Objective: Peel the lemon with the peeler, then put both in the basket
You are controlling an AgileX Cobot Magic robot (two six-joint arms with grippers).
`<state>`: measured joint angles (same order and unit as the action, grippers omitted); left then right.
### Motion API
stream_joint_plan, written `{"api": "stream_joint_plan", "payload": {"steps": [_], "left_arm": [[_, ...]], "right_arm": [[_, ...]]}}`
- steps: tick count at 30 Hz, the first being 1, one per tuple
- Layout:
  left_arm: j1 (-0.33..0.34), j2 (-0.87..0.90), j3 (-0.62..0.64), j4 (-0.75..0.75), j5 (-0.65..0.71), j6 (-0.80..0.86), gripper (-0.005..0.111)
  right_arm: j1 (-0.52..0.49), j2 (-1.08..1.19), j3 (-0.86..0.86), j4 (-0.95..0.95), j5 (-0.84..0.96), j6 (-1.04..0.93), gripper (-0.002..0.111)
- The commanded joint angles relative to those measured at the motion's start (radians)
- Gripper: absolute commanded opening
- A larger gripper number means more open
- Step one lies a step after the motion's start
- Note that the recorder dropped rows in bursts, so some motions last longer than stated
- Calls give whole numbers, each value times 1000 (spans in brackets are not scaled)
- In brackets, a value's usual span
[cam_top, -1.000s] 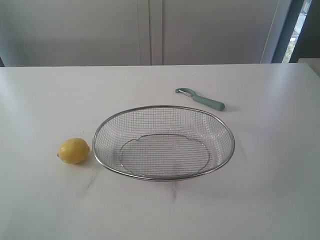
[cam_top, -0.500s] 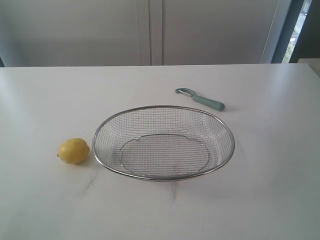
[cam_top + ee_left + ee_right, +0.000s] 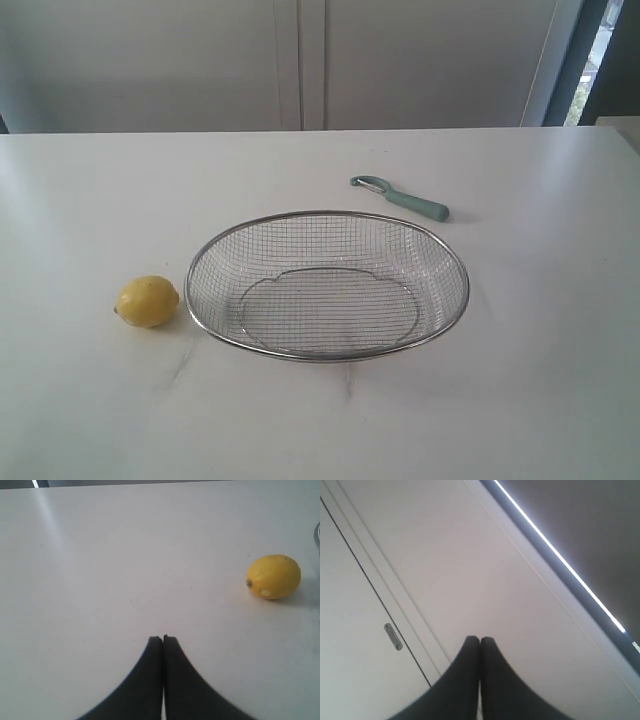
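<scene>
Lemon: small bright yellow oval lemon, lying on the white tabletop just beside the basket's left end without touching it, nubby tip pointing away from the basket.
Basket: large shallow oval basket of fine silver wire mesh with a thick steel rim, sitting mid-table.
Peeler: slim peeler with pale teal-green handle and curved metal head, lying flat behind the basket's right half, near it but apart; blade detail too small to make out.
Left gripper: black two-fingered left gripper, jaws pressing together on nothing, pointing across bare tabletop; lemon lying well off to one side of the tips.
Right gripper: black right gripper, jaws clenching on nothing, aiming at a pale cabinet door with a small metal handle.
Cut off: basket showing in the left wrist view only as a sliver at the frame edge; finger bases running out of both wrist views.
</scene>
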<state>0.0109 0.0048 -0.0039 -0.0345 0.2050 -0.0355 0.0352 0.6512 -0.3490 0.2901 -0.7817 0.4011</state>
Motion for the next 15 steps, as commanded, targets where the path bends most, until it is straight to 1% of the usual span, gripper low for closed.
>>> {"api": "stream_joint_plan", "payload": {"steps": [1, 5, 9, 12, 15], "left_arm": [[1, -5, 4, 0, -1, -9, 0], [1, -5, 4, 0, -1, -9, 0], [1, -5, 4, 0, -1, -9, 0], [1, -5, 4, 0, -1, -9, 0], [1, -5, 4, 0, -1, -9, 0]], "right_arm": [[3, 8, -41, -37, -4, -89, 0], [3, 31, -106, -105, 15, -233, 0], [3, 60, -171, -195, 79, -289, 0], [3, 90, -224, -269, 188, -324, 0], [3, 132, -292, -317, 385, -353, 0]]}}
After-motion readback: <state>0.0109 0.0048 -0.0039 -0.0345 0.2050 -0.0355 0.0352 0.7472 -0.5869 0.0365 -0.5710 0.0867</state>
